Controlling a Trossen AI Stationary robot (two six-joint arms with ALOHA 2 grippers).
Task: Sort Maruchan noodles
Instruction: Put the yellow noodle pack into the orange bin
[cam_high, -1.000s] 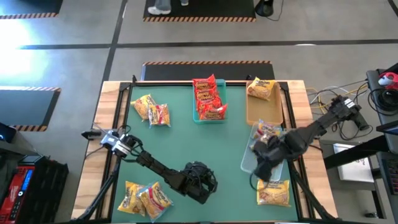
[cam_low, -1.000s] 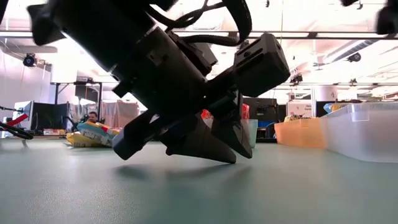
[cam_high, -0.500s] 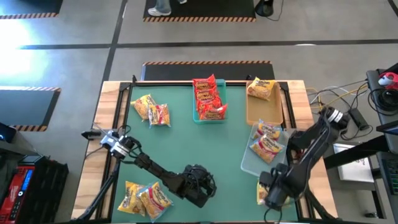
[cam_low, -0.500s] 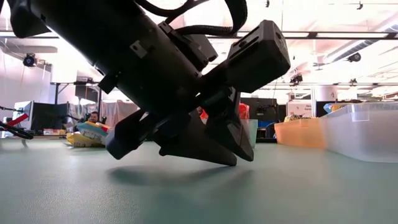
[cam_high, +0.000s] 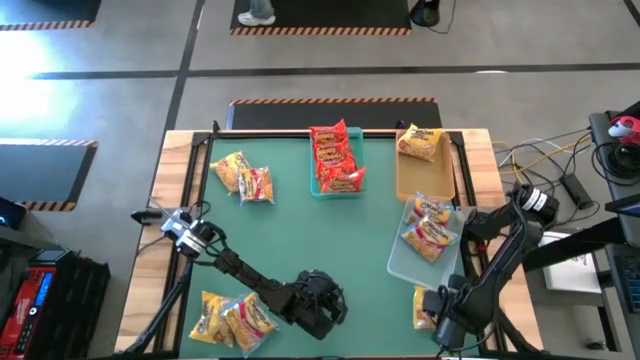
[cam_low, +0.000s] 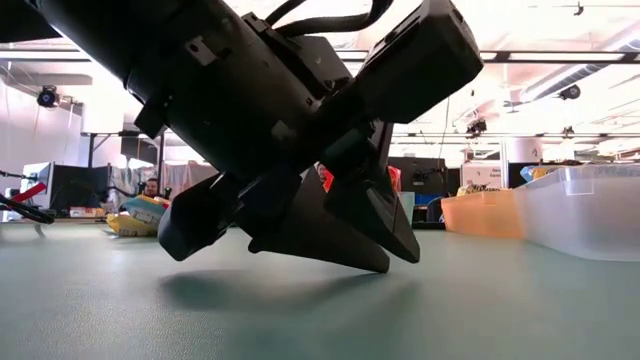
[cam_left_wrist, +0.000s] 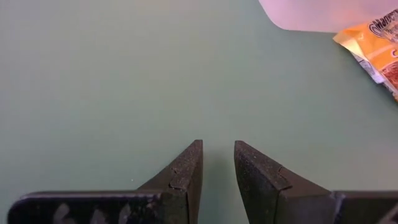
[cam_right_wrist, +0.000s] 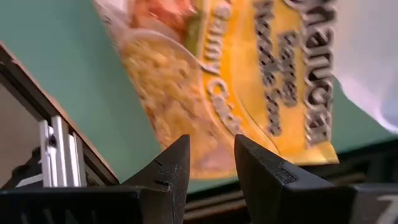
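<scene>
The Maruchan noodles lie in groups. Red packets (cam_high: 337, 158) fill a teal tray, one yellow packet (cam_high: 420, 142) sits in a tan tray, and two (cam_high: 428, 228) lie in a clear tray (cam_high: 400, 262). Loose ones lie far left (cam_high: 245, 177) and near left (cam_high: 232, 318). A yellow-orange packet (cam_high: 424, 304) lies flat at the near right. My right gripper (cam_right_wrist: 211, 146) hangs open just over it, pointing down; I see no touch. My left gripper (cam_left_wrist: 217, 150) stands narrowly open over bare mat near the table's near middle (cam_high: 318, 305), with nothing between its fingers.
The three trays stand along the far and right side of the green mat (cam_high: 300, 230). A dark rail (cam_right_wrist: 56, 155) runs along the table edge close to the near-right packet. The low view is mostly filled by my left gripper (cam_low: 395, 258). Bare mat lies in the middle.
My right gripper has swung from over the clear tray toward the table's near edge and come down, pointing almost straight down, over the near-right packet. My left gripper has drifted slightly toward the near edge, staying low over the mat.
</scene>
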